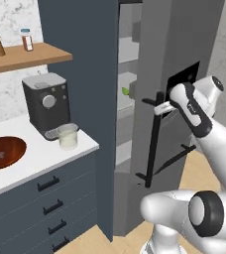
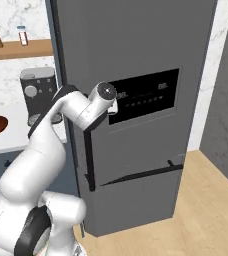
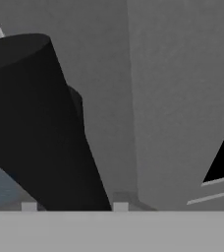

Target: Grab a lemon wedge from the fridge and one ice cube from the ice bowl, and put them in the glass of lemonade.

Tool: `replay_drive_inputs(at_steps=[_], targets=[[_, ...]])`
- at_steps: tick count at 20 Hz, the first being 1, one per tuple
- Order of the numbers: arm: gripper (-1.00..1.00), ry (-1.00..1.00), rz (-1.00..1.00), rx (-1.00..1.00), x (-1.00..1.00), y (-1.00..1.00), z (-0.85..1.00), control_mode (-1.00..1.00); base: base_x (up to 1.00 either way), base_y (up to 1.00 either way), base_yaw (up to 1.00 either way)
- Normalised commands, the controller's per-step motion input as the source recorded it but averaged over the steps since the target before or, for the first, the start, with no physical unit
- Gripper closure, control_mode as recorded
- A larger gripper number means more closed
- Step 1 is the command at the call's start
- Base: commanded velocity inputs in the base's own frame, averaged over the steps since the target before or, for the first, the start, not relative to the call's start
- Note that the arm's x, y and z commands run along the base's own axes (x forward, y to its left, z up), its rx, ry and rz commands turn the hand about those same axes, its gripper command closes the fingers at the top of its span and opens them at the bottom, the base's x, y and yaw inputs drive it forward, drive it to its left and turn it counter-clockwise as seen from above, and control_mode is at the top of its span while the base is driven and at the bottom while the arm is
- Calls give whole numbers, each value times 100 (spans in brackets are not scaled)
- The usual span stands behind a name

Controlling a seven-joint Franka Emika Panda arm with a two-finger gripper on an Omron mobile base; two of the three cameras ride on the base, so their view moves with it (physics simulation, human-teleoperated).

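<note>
The fridge (image 1: 184, 49) stands with its door partly ajar, pale inner shelves showing in the gap. A tiny yellow-green lemon wedge (image 1: 126, 91) lies on one of those shelves. My gripper (image 1: 160, 106) is at the top of the door's black bar handle (image 1: 152, 144). In the hand view the handle (image 3: 45, 123) fills the space between my gripper's (image 3: 74, 205) two tips, so the jaws are shut on it. The glass of lemonade (image 1: 68, 136) stands on the white counter in front of the coffee machine. The reddish-brown ice bowl (image 1: 3, 151) sits further left.
A black-and-grey coffee machine (image 1: 46, 101) stands at the counter's back. A wooden wall shelf (image 1: 40, 53) above it carries small bottles. Dark drawers (image 1: 48, 198) run under the counter. Wooden floor lies open to the right of the fridge (image 2: 206, 210).
</note>
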Motion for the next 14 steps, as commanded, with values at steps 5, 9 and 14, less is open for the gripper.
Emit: replay_drive_inputs(at_steps=[5, 9, 14], targets=[[100, 0, -14, 0, -41, -100, 5, -100, 0, 0, 0], [100, 0, -18, 0, -34, -100, 1, -100, 0, 0, 0], [-100, -2, -25, 0, -29, -81, -2, -100, 0, 0, 0]])
